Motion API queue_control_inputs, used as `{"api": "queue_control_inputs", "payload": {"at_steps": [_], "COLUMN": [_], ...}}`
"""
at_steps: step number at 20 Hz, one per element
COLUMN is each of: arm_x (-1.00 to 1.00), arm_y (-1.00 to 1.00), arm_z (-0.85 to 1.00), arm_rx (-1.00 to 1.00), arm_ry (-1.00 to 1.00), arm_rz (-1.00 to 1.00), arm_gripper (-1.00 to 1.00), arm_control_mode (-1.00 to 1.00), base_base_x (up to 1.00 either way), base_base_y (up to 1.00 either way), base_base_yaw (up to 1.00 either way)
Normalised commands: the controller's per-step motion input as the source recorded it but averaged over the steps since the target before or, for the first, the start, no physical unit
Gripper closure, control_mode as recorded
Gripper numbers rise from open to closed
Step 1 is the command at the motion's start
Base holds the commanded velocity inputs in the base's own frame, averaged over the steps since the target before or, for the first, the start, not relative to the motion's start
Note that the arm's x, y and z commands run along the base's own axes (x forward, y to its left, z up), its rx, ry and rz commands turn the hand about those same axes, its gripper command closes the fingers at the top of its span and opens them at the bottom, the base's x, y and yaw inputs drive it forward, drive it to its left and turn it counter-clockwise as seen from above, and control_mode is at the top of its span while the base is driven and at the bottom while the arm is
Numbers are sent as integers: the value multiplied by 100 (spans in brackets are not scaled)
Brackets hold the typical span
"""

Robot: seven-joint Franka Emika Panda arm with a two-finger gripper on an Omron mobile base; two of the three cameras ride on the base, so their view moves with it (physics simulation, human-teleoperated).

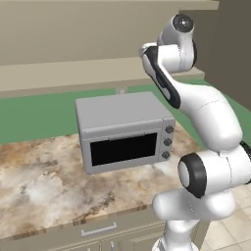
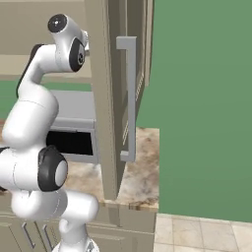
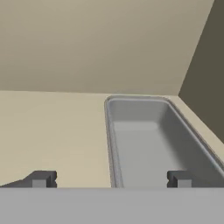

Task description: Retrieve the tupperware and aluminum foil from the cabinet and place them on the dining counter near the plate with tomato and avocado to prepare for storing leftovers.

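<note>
In the hand view the tupperware (image 3: 153, 144), a shallow grey container with a rim, lies on the pale shelf of the cabinet (image 3: 52, 127), close to the right side wall. My gripper (image 3: 110, 180) is open and holds nothing. Its left fingertip (image 3: 41, 179) is over the bare shelf and its right fingertip (image 3: 179, 179) is over the container's inside, so the jaws straddle the container's left rim. The arm reaches up into the cabinet (image 1: 73, 29). The aluminum foil, the dining counter and the plate are out of view.
A grey oven (image 1: 122, 130) with a black window stands on the marbled counter (image 1: 44, 181) below the arm. The cabinet's open door (image 2: 110, 98) with a long grey handle (image 2: 129, 98) hangs just right of the arm. Base cabinets with drawer handles sit beneath.
</note>
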Motion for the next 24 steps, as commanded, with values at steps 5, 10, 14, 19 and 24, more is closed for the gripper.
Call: {"api": "queue_control_inputs", "payload": {"at_steps": [5,10,14,19,24], "arm_x": [57,53,51,42,39], "arm_y": [0,0,0,0,0], "arm_z": [-20,-24,-1,-1,-14], "arm_rx": [-2,-1,0,0,0], "arm_ry": [8,4,0,0,0], "arm_rz": [0,0,0,0,0], "arm_gripper": [-100,-100,-100,-100,-100], "arm_control_mode": [-100,-100,-100,-100,-100], "base_base_x": [0,0,0,0,0], "base_base_y": [0,0,0,0,0], "base_base_yaw": [0,0,0,0,0]}}
